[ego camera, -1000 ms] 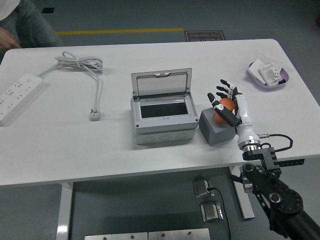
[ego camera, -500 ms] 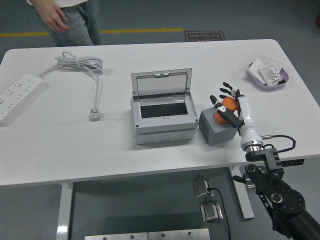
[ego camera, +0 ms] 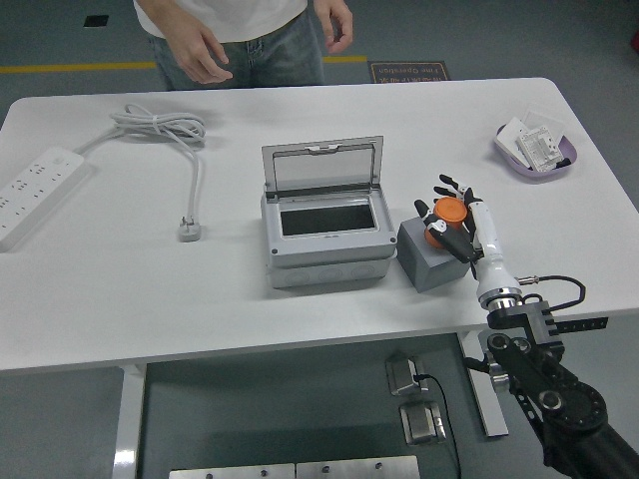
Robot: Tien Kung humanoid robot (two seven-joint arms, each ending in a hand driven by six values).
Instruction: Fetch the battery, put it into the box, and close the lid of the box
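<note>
An orange battery (ego camera: 448, 212) sits on top of a small grey block (ego camera: 429, 255), just right of the grey box (ego camera: 325, 238). The box stands at the table's middle with its clear lid (ego camera: 322, 167) raised upright and its dark inside showing. My right hand (ego camera: 451, 215) reaches in from the lower right and its fingers are curled around the battery on the block. The left arm is out of view.
A white power strip (ego camera: 35, 190) with a coiled cable and plug (ego camera: 189, 231) lies at the left. A purple dish (ego camera: 537, 150) with white items sits at the far right. A person stands at the table's far side, hands (ego camera: 205, 55) hanging above the table edge.
My right hand's fingers have stayed around the orange battery. The person has walked from the far left to the top middle of the table.
</note>
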